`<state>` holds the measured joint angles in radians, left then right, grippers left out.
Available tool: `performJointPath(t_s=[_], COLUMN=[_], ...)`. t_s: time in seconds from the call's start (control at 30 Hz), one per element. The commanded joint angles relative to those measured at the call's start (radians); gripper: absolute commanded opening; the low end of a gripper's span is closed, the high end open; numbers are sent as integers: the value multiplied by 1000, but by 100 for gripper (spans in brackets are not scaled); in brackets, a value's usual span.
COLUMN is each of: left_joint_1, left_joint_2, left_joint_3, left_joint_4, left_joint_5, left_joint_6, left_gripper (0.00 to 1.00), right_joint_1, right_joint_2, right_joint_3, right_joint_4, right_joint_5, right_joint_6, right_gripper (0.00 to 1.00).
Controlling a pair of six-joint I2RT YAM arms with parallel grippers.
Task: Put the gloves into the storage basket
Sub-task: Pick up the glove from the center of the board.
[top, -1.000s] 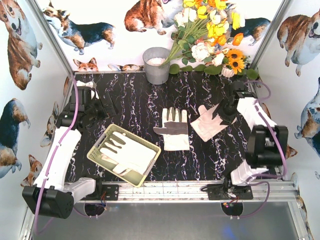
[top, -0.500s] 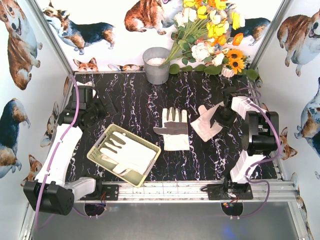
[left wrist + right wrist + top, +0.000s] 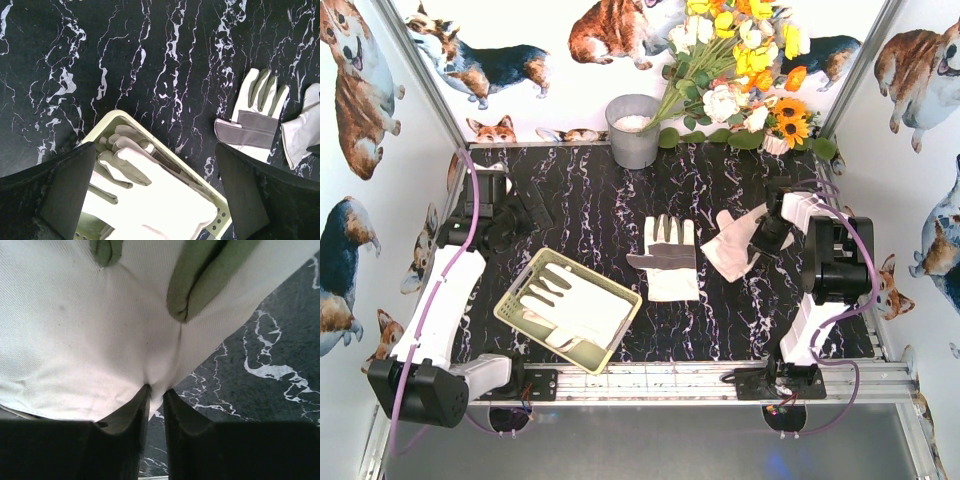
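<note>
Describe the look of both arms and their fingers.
The left arm and right arm have white links, black joints and a purple cable running alongside. The left fingers are broad black wedges; the right fingers are dark, tapering to narrow tips.

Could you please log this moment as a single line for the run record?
left tool open, empty | right tool shut on rightmost glove | grey-palmed glove flat on table | basket holds gloves

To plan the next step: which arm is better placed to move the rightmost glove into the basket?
Right. The right tool pinches the rightmost glove at its edge; the left tool hangs open near the basket, away from it.
</note>
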<state>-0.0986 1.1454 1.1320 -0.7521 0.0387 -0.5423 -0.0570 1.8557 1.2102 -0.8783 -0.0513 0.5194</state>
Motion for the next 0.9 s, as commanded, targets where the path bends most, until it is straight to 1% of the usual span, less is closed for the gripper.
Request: performJointPath(t_s=[0.0, 0.13, 0.33, 0.43, 0.6, 0.7, 0.77, 0.87], left_joint_1=[10, 9, -6, -27, -83, -124, -144, -158], left_joint_2=[20, 52, 110, 148, 237, 309, 356, 410], left_joint_3=[44, 59, 78, 95, 138, 205, 253, 312], left_joint_4=[20, 47, 125, 168, 281, 320, 346, 406], left_joint_5=[4, 59, 182, 248, 388, 472, 535, 642], left_joint_6=[-5, -3, -34, -55, -100, -102, -104, -129], left_gripper=[100, 100, 100, 100, 100, 100, 100, 100], right_joint_1=[3, 2, 2, 3, 5, 10, 21, 61], right_joint_2=[26, -16, -126, -182, -276, -336, -367, -404], right_joint_3=[2, 5, 50, 84, 140, 152, 169, 210], right_joint_4=[60, 58, 17, -10, -32, 2, 23, 52], right_joint_5=[-2, -19, -58, -112, -315, -484, -593, -714], right_joint_6=[-20, -55, -108, -119, -143, -158, -146, -109], right_gripper=[14, 1, 0, 0, 0, 0, 0, 0])
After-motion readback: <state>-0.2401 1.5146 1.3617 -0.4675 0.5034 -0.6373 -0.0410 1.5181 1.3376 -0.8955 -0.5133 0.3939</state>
